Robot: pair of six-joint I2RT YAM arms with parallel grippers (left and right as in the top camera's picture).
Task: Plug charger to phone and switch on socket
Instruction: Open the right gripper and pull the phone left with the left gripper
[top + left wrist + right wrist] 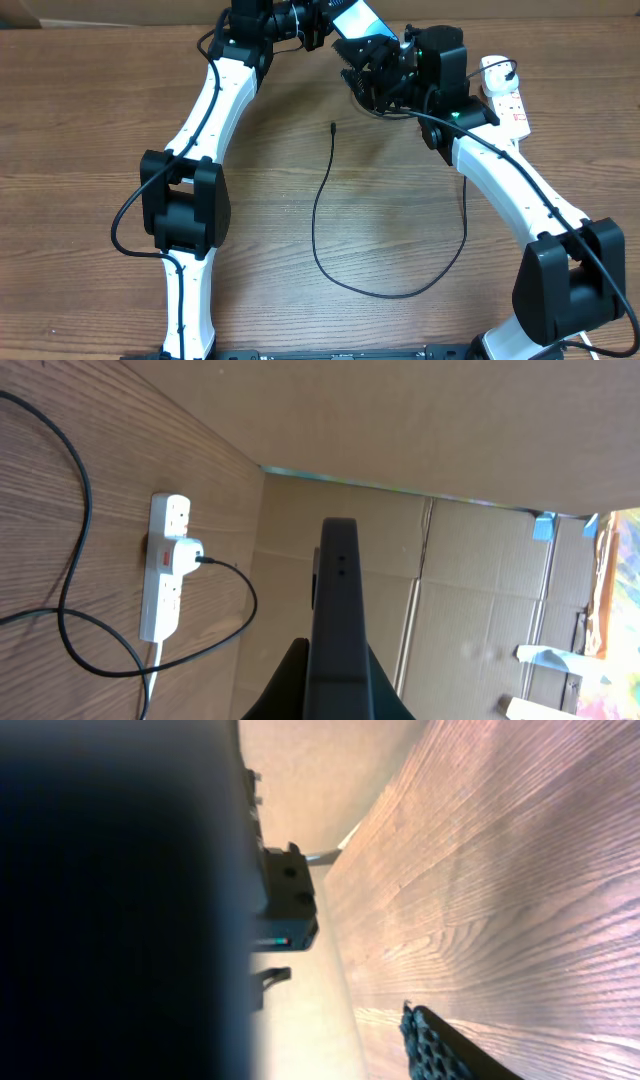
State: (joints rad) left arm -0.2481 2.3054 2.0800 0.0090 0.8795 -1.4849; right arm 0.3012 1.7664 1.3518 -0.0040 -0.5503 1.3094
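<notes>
step in hand: getting the phone (360, 18) held ready for plugging; by my reading the charger (318, 215) has not been picked up yet.
phone: lifted clear of the counter (300, 170) at the far edge, screen tilted toward the overhead camera, between the two arms' ends.
left fingers (290, 685): they appear closed on the phone, which rises edge-on as a thin dark slab (338, 610) in the left wrist view.
right fingers (440, 1050): close below the phone in the overhead view. the right wrist view shows one ribbed pad and a big dark blur, so i cannot tell whether they are wide, narrow or gripping.
connector tip (332, 126): lying free on the counter, near the arms' ends but touching neither. the cable loops toward the near edge and back up to the socket.
socket (505, 95): on the counter beside the right arm, with the white plug (180, 553) seated in it.
switch: red marking shows beside the plug; on or off cannot be told.
next move calls for: the right fingers to come down on the connector tip, pinch it just behind the end, then line it up with the phone's port while the left keeps the phone steady.
after that: press the socket's switch.
</notes>
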